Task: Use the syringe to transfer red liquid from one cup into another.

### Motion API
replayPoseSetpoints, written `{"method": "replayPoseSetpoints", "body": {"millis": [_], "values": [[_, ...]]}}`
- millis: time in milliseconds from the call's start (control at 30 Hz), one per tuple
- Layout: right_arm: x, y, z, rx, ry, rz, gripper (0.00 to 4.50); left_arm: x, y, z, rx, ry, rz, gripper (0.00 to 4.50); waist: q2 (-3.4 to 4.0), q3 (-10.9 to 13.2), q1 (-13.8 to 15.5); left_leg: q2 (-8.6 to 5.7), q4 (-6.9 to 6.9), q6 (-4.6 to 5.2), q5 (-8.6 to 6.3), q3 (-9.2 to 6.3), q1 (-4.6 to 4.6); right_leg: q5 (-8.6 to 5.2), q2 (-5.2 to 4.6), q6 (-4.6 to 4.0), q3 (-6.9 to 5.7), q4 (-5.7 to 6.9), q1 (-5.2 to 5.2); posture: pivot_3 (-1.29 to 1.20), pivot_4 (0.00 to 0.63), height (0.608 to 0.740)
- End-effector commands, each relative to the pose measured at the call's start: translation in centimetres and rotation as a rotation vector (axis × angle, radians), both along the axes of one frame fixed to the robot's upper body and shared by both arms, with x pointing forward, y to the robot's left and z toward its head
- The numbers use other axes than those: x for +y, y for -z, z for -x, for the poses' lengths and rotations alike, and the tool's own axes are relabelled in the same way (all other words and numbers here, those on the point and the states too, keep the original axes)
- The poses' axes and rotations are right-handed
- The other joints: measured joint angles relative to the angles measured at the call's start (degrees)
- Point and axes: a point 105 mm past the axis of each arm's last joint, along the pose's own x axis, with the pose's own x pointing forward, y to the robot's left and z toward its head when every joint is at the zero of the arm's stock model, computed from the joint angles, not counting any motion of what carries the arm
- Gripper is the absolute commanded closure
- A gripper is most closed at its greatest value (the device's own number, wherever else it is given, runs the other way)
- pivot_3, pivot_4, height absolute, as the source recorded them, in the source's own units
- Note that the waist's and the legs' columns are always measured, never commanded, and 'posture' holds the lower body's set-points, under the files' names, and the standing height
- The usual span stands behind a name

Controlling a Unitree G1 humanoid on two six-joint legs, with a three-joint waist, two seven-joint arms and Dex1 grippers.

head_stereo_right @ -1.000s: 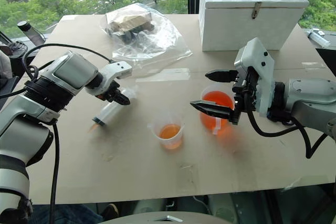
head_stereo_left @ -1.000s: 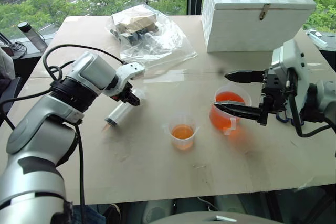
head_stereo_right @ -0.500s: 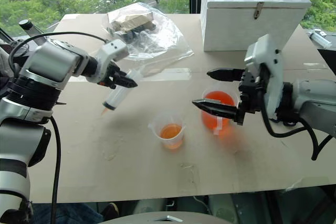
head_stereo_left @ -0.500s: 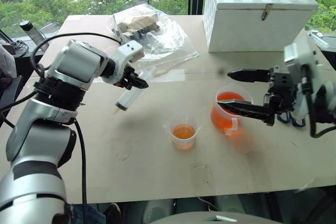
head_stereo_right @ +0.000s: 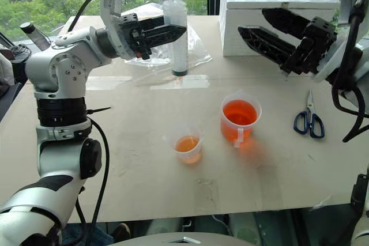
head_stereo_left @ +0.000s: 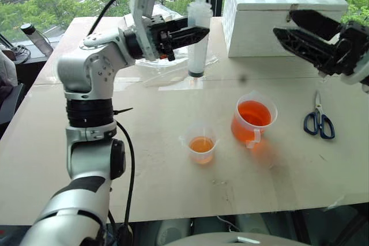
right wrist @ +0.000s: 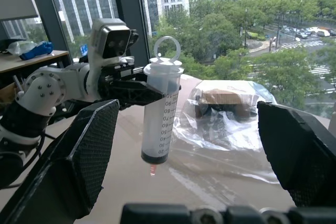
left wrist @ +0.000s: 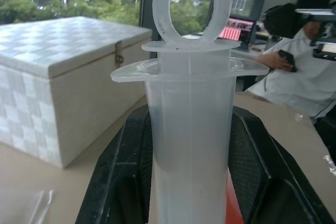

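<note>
the syringe (head_stereo_left: pixel 198 38) stood upright in the air above the table (head_stereo_left: pixel 144 165), tip down, its barrel clamped between the fingers of the left gripper (head_stereo_left: pixel 193 31). the right gripper (head_stereo_left: pixel 308 38) hung well apart to its right, jaws spread wide and empty. the beaker (head_stereo_left: pixel 252 120) and small cup (head_stereo_left: pixel 201 145) sat below on the table.
</note>
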Motion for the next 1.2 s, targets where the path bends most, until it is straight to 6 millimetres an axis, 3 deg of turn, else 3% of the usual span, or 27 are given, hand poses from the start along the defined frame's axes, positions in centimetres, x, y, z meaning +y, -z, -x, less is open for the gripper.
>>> {"method": "replayPoseSetpoints", "body": {"millis": [33,200,367,600,933,1200], "values": [[-0.2,-2.1,0.3,-0.080,0.028,-0.044,0.00,-2.2,-2.5,1.3,-0.115,0.123,0.106,3.11,0.00,0.0,0.1,0.00,0.00,0.00,0.00,0.00,0.00,0.00,0.00,0.00,-0.01,-0.01,0.00,0.00,0.150,0.740],[-0.5,-2.3,0.3,-0.104,0.067,-0.027,0.00,-5.0,-2.7,2.3,-0.178,0.261,0.145,3.11,0.00,0.0,0.1,-0.01,0.00,0.00,0.00,0.00,-0.07,0.01,0.02,0.01,-0.03,0.00,0.01,0.00,0.150,0.740],[-0.6,-2.6,0.6,-0.109,0.082,-0.030,0.00,-6.5,-2.9,3.5,-0.134,0.411,0.150,3.11,0.01,0.0,-0.2,0.00,-0.02,0.00,0.00,-0.01,-0.07,0.00,0.05,0.01,-0.04,0.00,0.00,0.00,0.150,0.740],[-1.1,-1.9,1.1,-0.098,0.091,0.006,0.00,-8.3,-0.5,4.6,-0.095,0.536,0.042,3.11,0.02,0.0,0.0,0.00,-0.03,0.00,0.00,-0.01,-0.06,0.00,0.05,0.01,-0.03,-0.01,0.01,0.00,0.150,0.740],[-3.7,-0.2,2.2,-0.034,0.136,0.093,0.00,-11.7,2.0,4.0,-0.094,0.546,-0.030,3.11,0.04,0.0,0.1,0.00,-0.02,0.01,0.00,-0.01,-0.08,0.00,0.06,0.01,-0.02,-0.02,0.02,0.00,0.150,0.740],[-3.7,1.1,2.2,-0.013,0.170,0.122,0.00,-12.9,3.1,3.5,-0.110,0.550,-0.039,3.11,0.06,0.0,0.1,0.00,-0.04,0.02,0.00,0.03,-0.02,0.00,0.08,0.01,0.04,-0.04,0.02,0.00,0.150,0.740]]}}
